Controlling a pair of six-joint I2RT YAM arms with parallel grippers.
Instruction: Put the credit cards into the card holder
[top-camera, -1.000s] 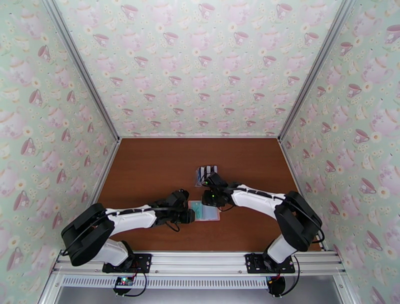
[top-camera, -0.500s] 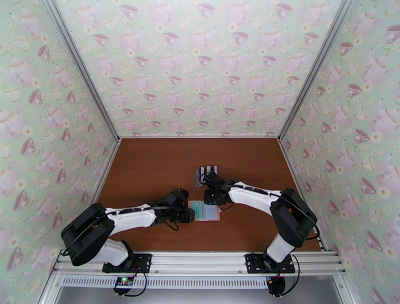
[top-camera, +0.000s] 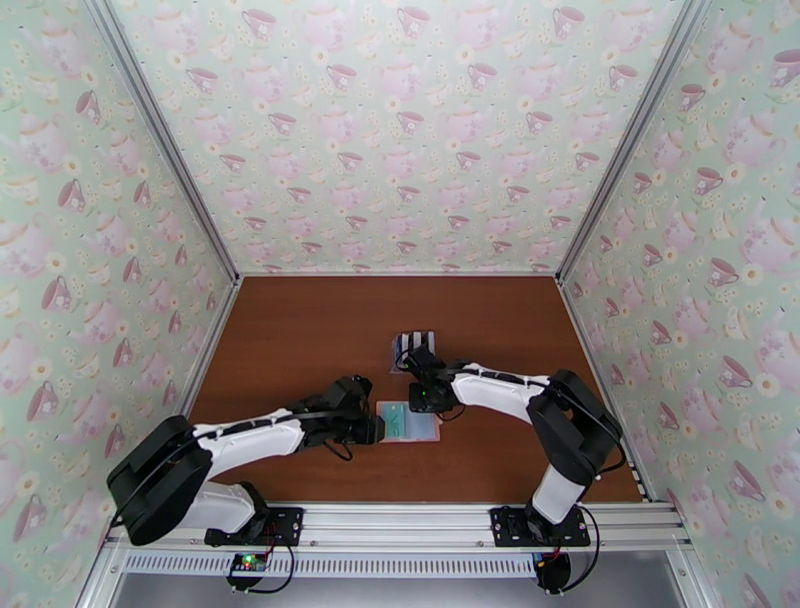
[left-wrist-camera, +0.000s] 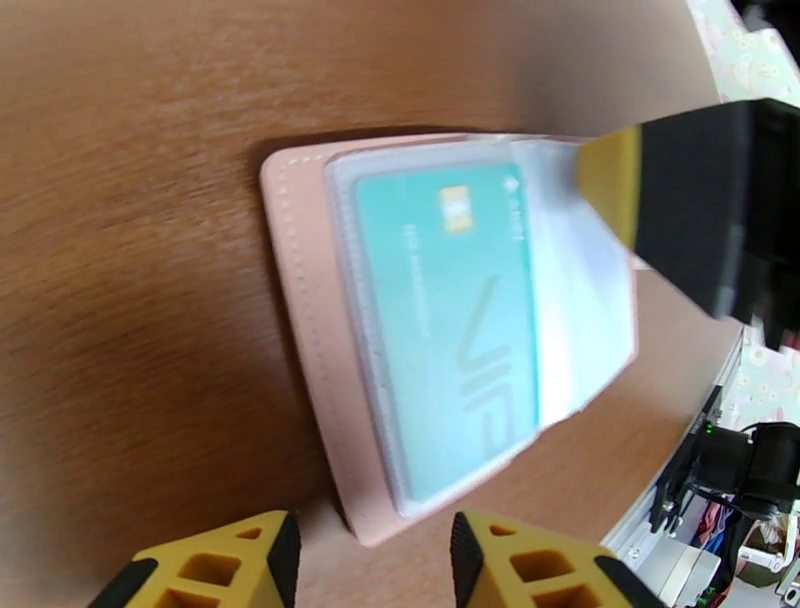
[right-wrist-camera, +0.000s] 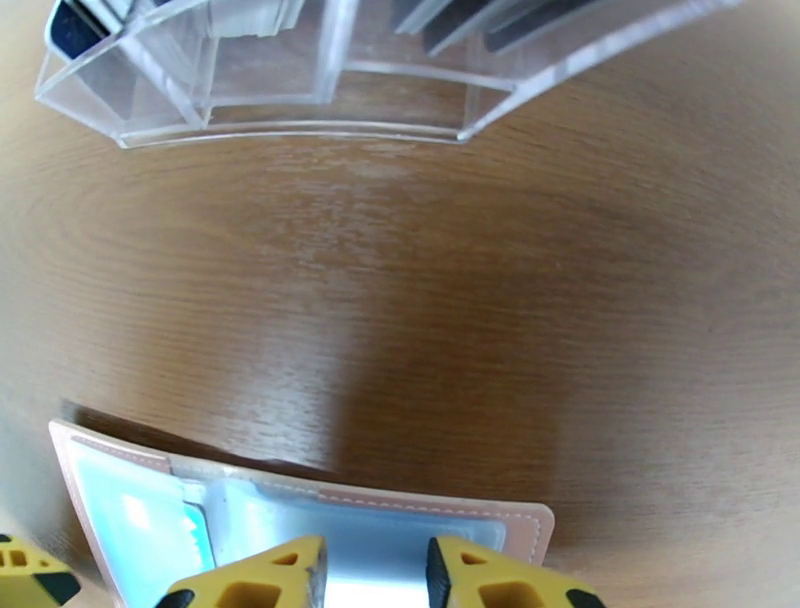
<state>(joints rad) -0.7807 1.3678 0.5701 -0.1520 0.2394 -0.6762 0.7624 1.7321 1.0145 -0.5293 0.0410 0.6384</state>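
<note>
Card holder (left-wrist-camera: 300, 330) flat between spread left gripper (left-wrist-camera: 368, 548) and narrowly spread right gripper (right-wrist-camera: 368, 562), table (right-wrist-camera: 450, 300) around edges.

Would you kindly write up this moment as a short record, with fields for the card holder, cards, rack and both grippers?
card holder: pink, lying open on the wooden table, clear sleeves up
teal card: inside one clear sleeve
clear rack: beyond the holder, credit cards standing in its slots
left gripper: open, at the holder's edge, holding nothing
right gripper: low over the sleeves; grip unclear
</note>
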